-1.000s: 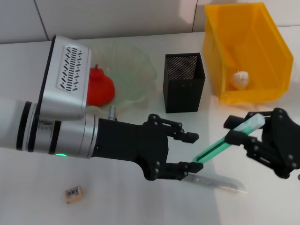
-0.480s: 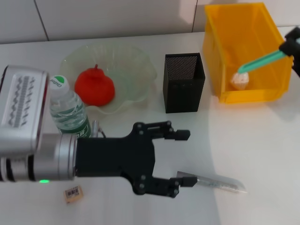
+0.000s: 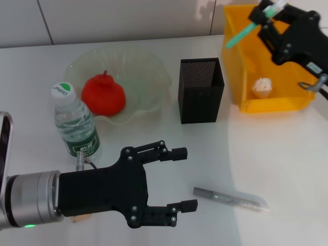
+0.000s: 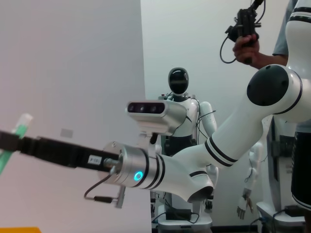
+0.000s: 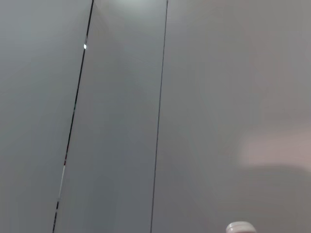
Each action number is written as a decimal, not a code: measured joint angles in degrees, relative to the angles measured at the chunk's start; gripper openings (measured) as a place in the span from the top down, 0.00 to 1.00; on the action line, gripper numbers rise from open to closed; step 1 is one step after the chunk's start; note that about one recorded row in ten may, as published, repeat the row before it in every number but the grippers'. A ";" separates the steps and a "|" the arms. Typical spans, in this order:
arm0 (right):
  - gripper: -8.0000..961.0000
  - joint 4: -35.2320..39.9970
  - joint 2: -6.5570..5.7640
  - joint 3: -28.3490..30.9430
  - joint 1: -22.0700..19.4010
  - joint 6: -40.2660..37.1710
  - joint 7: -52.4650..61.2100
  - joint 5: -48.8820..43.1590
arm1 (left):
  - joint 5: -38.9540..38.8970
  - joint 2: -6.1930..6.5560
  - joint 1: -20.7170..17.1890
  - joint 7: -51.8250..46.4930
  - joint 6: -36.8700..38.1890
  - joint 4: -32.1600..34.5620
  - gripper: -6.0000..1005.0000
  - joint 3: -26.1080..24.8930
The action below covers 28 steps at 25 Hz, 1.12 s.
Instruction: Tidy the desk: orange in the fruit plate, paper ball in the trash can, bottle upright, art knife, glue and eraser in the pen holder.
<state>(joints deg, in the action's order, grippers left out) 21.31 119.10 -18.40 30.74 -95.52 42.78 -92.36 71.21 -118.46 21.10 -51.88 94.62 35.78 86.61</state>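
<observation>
Green stick, the glue [image 3: 245, 31], is now up high in my right hand [image 3: 266, 19], pinched between its fingers and held above the near-left corner of the trash can [image 3: 302, 77]. A second ago that hand was high above the table by my left one; half a second ago it was over the bin's right rim. I read this as the carry toward the pen holder [image 3: 201, 90], which stands just left of the trash can, so the drop is not yet made.

My left hand [image 3: 177, 179] is spread wide and empty, hovering over the table [image 3: 277, 154] well in front of the pen holder, and it has pulled back toward me. That has uncovered the bottle [image 3: 76, 125], standing upright just beside the fruit plate [image 3: 148, 72], so that step looks done. The orange [image 3: 104, 95] sits in the plate, and the paper ball [image 3: 262, 87] lies inside the trash can.

The art knife [image 3: 230, 199] lies flat on the table, in front of the pen holder and to its right. I can't pick out the eraser; my left arm covers that spot.

White, bare tabletop, pale wall behind. The left wrist view shows my right arm [image 4: 209, 155], a humanoid robot [image 4: 182, 97] standing at the back, and a person [image 4: 291, 29] holding a controller.
</observation>
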 joint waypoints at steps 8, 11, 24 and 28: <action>0.80 -2.92 0.13 -8.03 3.57 10.28 -0.04 0.14 | -0.05 -0.09 0.32 -0.10 -0.09 -0.84 0.20 -0.13; 0.80 -3.83 0.36 -11.21 4.32 14.69 -0.06 0.19 | -0.06 -0.10 0.34 -0.10 -0.10 -0.88 0.21 -0.13; 0.79 -6.77 0.35 -12.79 5.46 23.24 -0.86 -0.19 | -0.11 -0.10 0.79 0.14 0.04 -2.18 0.21 -0.13; 0.79 -7.07 0.42 -13.81 5.67 23.74 -0.86 -0.16 | -0.11 -0.10 0.79 0.15 0.21 -2.21 0.22 -0.13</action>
<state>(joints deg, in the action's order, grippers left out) 14.24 119.51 -32.21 36.41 -71.78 41.92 -92.52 71.09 -118.56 21.89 -51.73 94.83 33.57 86.48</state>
